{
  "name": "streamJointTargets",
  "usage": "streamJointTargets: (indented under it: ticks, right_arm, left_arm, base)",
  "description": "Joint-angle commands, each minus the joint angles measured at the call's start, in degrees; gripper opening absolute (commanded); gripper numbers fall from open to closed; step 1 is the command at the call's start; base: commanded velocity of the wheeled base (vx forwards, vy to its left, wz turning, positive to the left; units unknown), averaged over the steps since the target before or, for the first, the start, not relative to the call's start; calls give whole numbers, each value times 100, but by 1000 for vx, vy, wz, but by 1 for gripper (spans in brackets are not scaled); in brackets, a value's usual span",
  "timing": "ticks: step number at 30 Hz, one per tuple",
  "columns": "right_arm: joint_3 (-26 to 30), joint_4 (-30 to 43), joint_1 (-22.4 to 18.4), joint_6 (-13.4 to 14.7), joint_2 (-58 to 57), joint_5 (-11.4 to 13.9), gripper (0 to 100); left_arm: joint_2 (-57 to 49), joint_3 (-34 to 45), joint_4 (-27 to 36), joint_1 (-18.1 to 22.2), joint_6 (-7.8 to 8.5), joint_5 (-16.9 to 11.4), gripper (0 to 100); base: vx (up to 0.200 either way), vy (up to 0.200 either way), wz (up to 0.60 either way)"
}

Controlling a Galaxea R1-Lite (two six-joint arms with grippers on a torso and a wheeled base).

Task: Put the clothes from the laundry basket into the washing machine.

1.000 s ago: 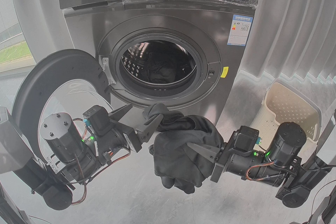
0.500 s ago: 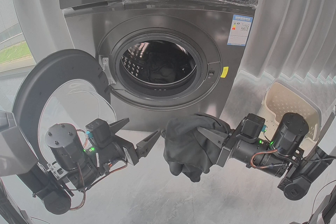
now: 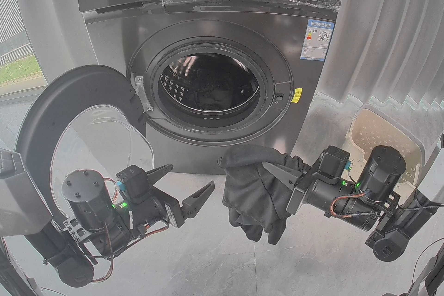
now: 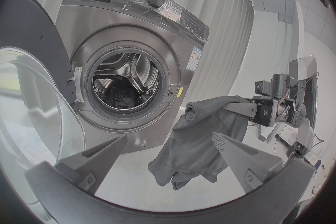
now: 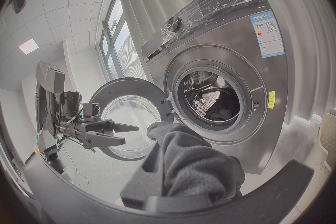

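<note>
A dark grey garment [image 3: 254, 193] hangs in the air in front of the washing machine [image 3: 208, 56], below its open drum [image 3: 208, 84]. My right gripper [image 3: 273, 172] is shut on the garment's upper part [image 5: 196, 165]. My left gripper [image 3: 187, 183] stands open to the left of the cloth, apart from it, with nothing between its fingers [image 4: 241, 154]. From the left wrist view the garment [image 4: 199, 137] droops from the right gripper. More dark clothing lies inside the drum [image 4: 119, 95]. The cream laundry basket [image 3: 384, 144] stands on the floor at the right, behind the right arm.
The machine's round door [image 3: 78, 126] is swung wide open to the left, just behind my left arm. White curtains [image 3: 393, 24] hang behind and right of the machine. Bare grey floor [image 3: 208, 260] lies below both grippers.
My left gripper has stayed open and moved down a little. The right gripper has shifted the cloth a little at the same height, and it now hangs from that gripper alone.
</note>
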Motion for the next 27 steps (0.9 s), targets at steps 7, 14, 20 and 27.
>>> streamJointTargets:
  ticks: [7,14,20,27]
  right_arm:
    - [-418,-3,125,167,-17,-211,0]
    - [-515,-3,169,211,-26,-247,0]
    - [-568,-3,196,255,-53,-247,0]
    - [-647,-3,363,386,-53,-387,0]
  left_arm:
    - [-27,157,-10,-319,101,-90,100]
    - [-36,-19,-10,-513,101,-327,100]
    - [175,-186,-10,-574,66,-441,100]
    - [729,-661,-10,-706,84,-503,100]
  base:
    - [0,0,0]
    - [0,0,0]
    - [0,0,0]
    - [0,0,0]
